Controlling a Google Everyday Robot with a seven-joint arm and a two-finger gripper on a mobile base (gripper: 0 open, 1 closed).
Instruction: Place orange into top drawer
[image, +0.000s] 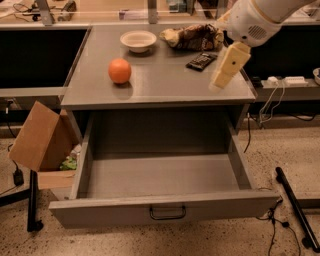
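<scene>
Box (37, 137) of cardboard leans by the desk's left leg, off the route and no worry. Next comes the orange (120, 70), sitting on the left half of the desk top (165, 87), just in front of the bowl (138, 40) and apart from it, so it is not yet in the drawer. The drawer (110, 212) below is pulled fully out and looks bare inside, its handle (167, 214) at the middle of the front panel. The likely trouble is the orange itself: round and smooth, it could roll toward the left edge or into the bowl if nudged off-centre, and a light pinch might let it slip on the way down. A reach across from the right could also brush the bag (192, 37) or the dark packet (201, 61) lying between gripper and fruit. At the right, the gripper (219, 82) hangs over the desk top's right front part, well apart from the orange, holding nothing; it is spread fully open. The arm (250, 22) enters from the upper right corner, its last link slanting down and to the left.
</scene>
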